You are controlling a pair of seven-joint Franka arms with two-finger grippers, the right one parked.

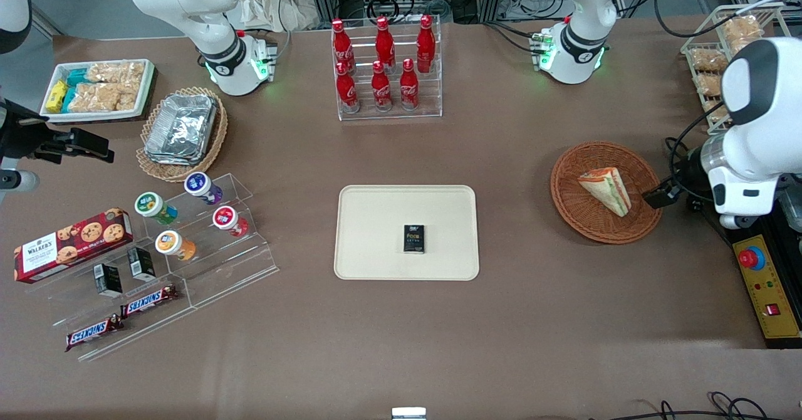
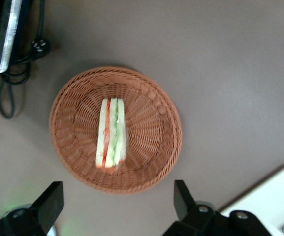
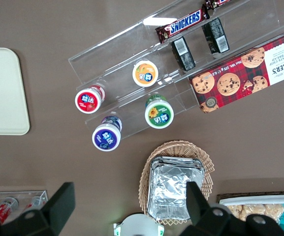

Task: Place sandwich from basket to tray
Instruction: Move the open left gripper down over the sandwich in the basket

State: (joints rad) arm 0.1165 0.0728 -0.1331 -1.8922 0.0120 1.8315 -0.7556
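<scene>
Catalogue of the table, nearest items first. Snickers bars (image 1: 119, 320) on a clear stepped stand (image 1: 188, 263), lower left of the front view, with small dark cartons, a red Walker's cookie box (image 1: 72, 244) and four lidded cups higher up the steps. The tray (image 1: 376, 219), cream and rectangular, sits at centre frame and carries one small black packet (image 1: 413, 239). The basket (image 1: 586, 216), round, reddish-brown wicker, lies at right of centre, well apart from the tray; in it rests the sandwich (image 1: 606, 189), a pale wedge lying with its striped filling edge showing, untouched. The gripper (image 2: 118, 206), seen in the wrist view, hangs above the basket rim with its two dark fingers (image 2: 50, 199) spread wide and nothing between them; in the front view the white arm sits at the right edge of frame. Farther off: a tan oval basket of foil trays (image 1: 182, 128) and a white tray of snack packets (image 1: 97, 88) at upper left, a clear rack of red cola bottles (image 1: 385, 69) at upper centre, and a wire rack of snacks (image 1: 720, 50) at upper right. Risks, as judged: soft bread may crush or shed its layers under a hard squeeze; a grip along the taper could slip; a low descent could snag the wicker and drag the basket; a careless set-down could land on the black packet.
</scene>
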